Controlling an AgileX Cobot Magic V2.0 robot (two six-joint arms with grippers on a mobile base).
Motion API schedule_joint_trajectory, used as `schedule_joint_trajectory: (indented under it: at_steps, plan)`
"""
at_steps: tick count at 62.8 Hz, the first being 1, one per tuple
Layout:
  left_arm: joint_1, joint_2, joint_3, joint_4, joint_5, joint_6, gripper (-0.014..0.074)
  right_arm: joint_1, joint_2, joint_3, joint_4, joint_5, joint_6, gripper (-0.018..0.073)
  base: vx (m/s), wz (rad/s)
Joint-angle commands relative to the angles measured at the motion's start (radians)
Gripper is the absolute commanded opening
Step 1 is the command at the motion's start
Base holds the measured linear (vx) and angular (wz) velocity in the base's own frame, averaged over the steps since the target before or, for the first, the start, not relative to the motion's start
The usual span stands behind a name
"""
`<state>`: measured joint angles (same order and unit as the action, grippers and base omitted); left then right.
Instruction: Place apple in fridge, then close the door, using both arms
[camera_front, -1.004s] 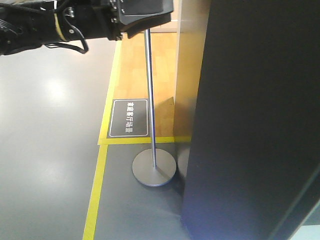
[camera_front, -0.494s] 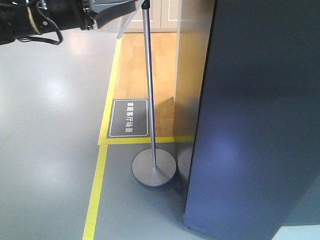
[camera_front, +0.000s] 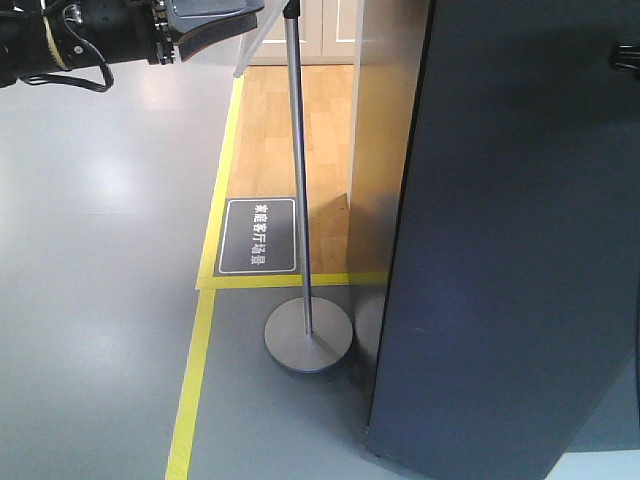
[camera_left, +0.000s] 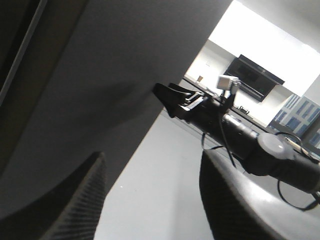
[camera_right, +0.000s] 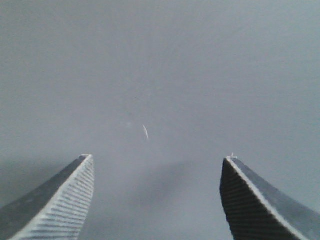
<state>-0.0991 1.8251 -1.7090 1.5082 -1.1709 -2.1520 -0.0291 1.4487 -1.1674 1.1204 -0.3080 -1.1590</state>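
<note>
Right gripper (camera_right: 156, 197) splayed, empty, square to the door (camera_right: 160, 75), likely for pushing it shut. Left gripper (camera_left: 150, 197) also spread, empty, beside door. Apple unseen.

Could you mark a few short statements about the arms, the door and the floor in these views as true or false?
1. The right end effector is open and holds nothing. True.
2. The left end effector grips the apple. False: its fingers are apart and empty; no apple shows.
3. The door shows its dark grey outer face. True.
4. The metal stand lies toppled on the floor. False: it stands upright on its round base.
</note>
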Motion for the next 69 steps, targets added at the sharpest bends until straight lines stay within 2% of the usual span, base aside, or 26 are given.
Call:
schedule_joint_trajectory:
  at_steps: [1,17,29,38,54,69]
  plan:
    - [0.002,-0.053,-0.030,-0.071,0.000,0.000,0.0409,-0.006,0.012,-0.063,-0.005,-0.030,-0.006,0.0506,0.00,0.00]
    - [0.010,-0.053,-0.030,-0.071,0.013,0.000,0.0409,-0.009,0.089,-0.109,0.003,-0.030,-0.005,0.0506,0.00,0.00]
    - [0.010,-0.053,-0.030,-0.071,0.066,0.000,0.0409,-0.009,0.157,-0.188,0.002,0.015,-0.005,0.0506,0.00,0.00]
    - [0.010,-0.053,-0.030,-0.057,0.128,0.000,0.0409,-0.021,0.222,-0.273,0.006,0.110,-0.006,0.0506,0.00,0.00]
    - [0.010,-0.053,-0.030,0.019,0.253,0.000,0.0409,-0.071,0.321,-0.428,0.014,0.308,-0.004,0.0506,0.00,-0.02]
    - [0.010,-0.053,-0.030,0.015,0.323,0.000,0.0408,-0.122,0.340,-0.482,0.012,0.423,0.001,0.0506,0.00,0.00]
